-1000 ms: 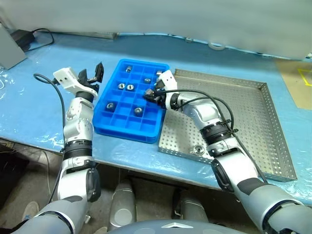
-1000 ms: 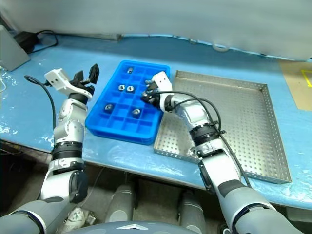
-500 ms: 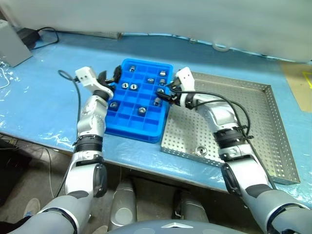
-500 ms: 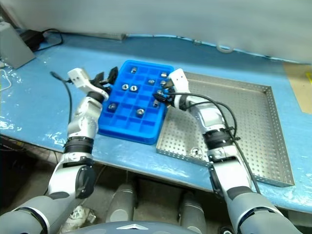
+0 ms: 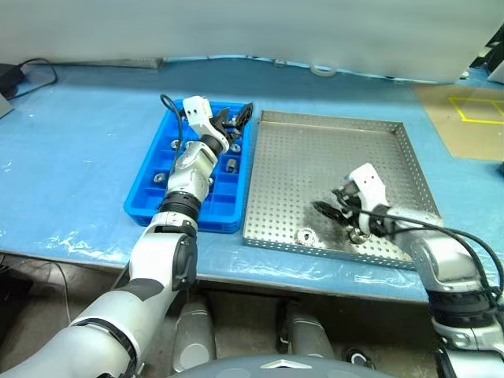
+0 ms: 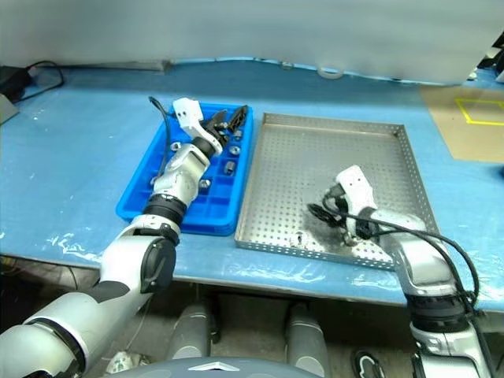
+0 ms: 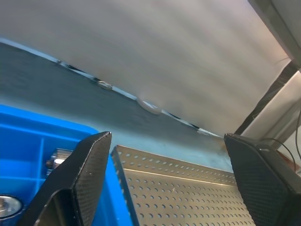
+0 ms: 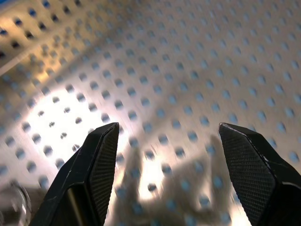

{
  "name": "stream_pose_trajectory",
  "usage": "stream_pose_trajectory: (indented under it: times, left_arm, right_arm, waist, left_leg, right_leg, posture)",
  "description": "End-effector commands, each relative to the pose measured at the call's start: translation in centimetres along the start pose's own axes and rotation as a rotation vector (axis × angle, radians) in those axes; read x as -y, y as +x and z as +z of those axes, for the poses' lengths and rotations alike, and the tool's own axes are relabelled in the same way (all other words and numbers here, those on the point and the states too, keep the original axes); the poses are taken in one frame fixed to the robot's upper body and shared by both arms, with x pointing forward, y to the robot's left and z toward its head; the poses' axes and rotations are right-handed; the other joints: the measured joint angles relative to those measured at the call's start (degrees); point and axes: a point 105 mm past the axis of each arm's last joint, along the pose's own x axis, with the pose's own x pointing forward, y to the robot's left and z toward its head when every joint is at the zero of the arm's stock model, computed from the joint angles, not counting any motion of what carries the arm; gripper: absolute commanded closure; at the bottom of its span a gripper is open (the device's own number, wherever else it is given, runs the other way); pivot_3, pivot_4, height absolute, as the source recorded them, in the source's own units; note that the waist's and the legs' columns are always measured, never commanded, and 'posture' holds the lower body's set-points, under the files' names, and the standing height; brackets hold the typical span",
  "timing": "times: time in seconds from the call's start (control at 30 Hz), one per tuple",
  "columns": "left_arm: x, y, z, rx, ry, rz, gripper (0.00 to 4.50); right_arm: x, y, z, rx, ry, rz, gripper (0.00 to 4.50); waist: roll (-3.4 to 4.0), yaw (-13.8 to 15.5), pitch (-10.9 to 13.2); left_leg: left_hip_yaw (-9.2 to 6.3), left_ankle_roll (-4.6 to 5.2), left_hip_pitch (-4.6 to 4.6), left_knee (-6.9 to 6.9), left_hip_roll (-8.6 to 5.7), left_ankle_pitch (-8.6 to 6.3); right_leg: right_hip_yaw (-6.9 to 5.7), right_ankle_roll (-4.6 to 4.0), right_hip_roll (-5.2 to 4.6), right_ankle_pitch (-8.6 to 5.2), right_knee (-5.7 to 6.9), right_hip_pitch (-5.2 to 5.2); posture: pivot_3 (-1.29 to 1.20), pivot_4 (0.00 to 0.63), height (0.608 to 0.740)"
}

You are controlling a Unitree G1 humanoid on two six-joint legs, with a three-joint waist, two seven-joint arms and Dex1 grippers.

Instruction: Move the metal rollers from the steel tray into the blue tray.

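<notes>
Blue-covered workbench (image 5: 71, 134) with a pale wall behind. From the head cameras, the blue tray (image 5: 146, 209) sits touching the left side of the steel tray (image 5: 331, 150). Several metal rollers (image 5: 232, 165) are already in its compartments, and two last rollers lie near the steel tray's front rim. The left gripper (image 5: 235, 118) hovers over the blue tray's far end, fingers spread and empty. The right gripper (image 5: 335, 213) hangs low over the steel tray just beside one of those rollers, fingers apart.

Left wrist cam: both fingers (image 7: 77, 183) wide, blue compartments and the steel rim below.

Right wrist cam: open fingers (image 8: 96, 165) above the perforated floor, roller (image 8: 11, 207) at the edge. Risk as I see it: closing off-centre could send that stubby cylinder rolling away.
</notes>
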Motion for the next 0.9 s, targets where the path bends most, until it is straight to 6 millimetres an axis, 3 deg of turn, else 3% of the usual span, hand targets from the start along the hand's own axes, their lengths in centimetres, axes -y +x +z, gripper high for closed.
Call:
stream_pose_trajectory:
  times: [0.03, 0.17, 0.37, 0.57, 0.7, 0.8, 0.9]
  left_arm:
    - [0.5, 0.4, 1.5, 0.045, 0.038, -0.028, 0.28]
    - [0.3, 0.2, 1.4, 0.045, 0.038, -0.024, 0.28]
    - [0.3, 0.0, 1.3, 0.046, 0.041, -0.026, 0.28]
    - [0.1, -0.1, 1.4, 0.051, 0.045, -0.02, 0.28]
    - [-0.3, -0.3, 1.6, 0.055, 0.051, -0.01, 0.28]
    - [-0.7, -0.6, 1.8, 0.061, 0.058, 0.003, 0.28]
    - [-1.2, -0.9, 2.4, 0.077, 0.069, 0.022, 0.28]
  right_arm:
    - [0.4, -1.9, -0.6, -0.015, -0.025, -0.023, 0.98]
    - [-0.4, -3.3, -1.5, -0.024, 0.015, 0.029, 0.98]
    - [1.4, -4.1, -2.0, -0.049, 0.022, -0.043, 0.98]
    - [1.9, -5.2, -5.6, -0.24, -0.012, -0.053, 0.98]
    - [0.4, -5.3, -6.7, -0.302, -0.024, 0.058, 0.98]
    - [-0.6, -4.5, -5.3, -0.242, -0.035, 0.114, 1.61]
    - [-1.6, -3.4, -3.2, -0.15, -0.032, 0.169, 2.53]
  waist:
    - [0.0, -0.02, 0.0]
    - [0.01, 0.06, -0.01]
    - [0.03, 0.06, -0.02]
    - [0.05, 0.28, -0.03]
    - [0.04, 0.39, -0.03]
    - [0.02, 0.48, -0.04]
    - [0.02, 0.16, -0.05]
  left_leg:
    - [0.0, 0.02, -0.02, 0.0, 0.0, -0.01]
    - [0.05, 0.13, -0.02, 0.01, 0.01, -0.08]
    - [0.07, 0.26, -0.05, 0.02, -0.06, -0.15]
    - [0.07, 0.37, -0.06, -0.01, -0.12, -0.22]
    - [0.07, 0.44, 0.01, 0.01, -0.12, -0.27]
    - [0.06, 0.44, 0.06, 0.01, -0.08, -0.27]
    - [0.05, 0.43, 0.08, 0.02, -0.03, -0.26]
  right_leg:
    - [0.0, 0.0, 0.0, 0.0, -0.05, 0.0]
    - [-0.03, 0.0, -0.02, 0.0, -0.23, 0.11]
    - [-0.02, -0.02, -0.05, 0.05, -0.62, 0.27]
    - [-0.03, -0.05, -0.07, 0.07, -0.66, 0.33]
    - [-0.05, -0.02, -0.09, 0.05, -0.78, 0.51]
    - [-0.07, -0.01, -0.1, 0.04, -0.78, 0.56]
    - [-0.09, -0.01, -0.08, 0.04, -0.77, 0.57]
  posture:
    - [-0.23, 0.15, 0.74]
    - [-0.22, 0.15, 0.74]
    - [-0.21, 0.15, 0.74]
    - [-0.21, 0.15, 0.74]
    - [-0.18, 0.15, 0.74]
    - [-0.16, 0.15, 0.74]
    - [-0.13, 0.15, 0.74]
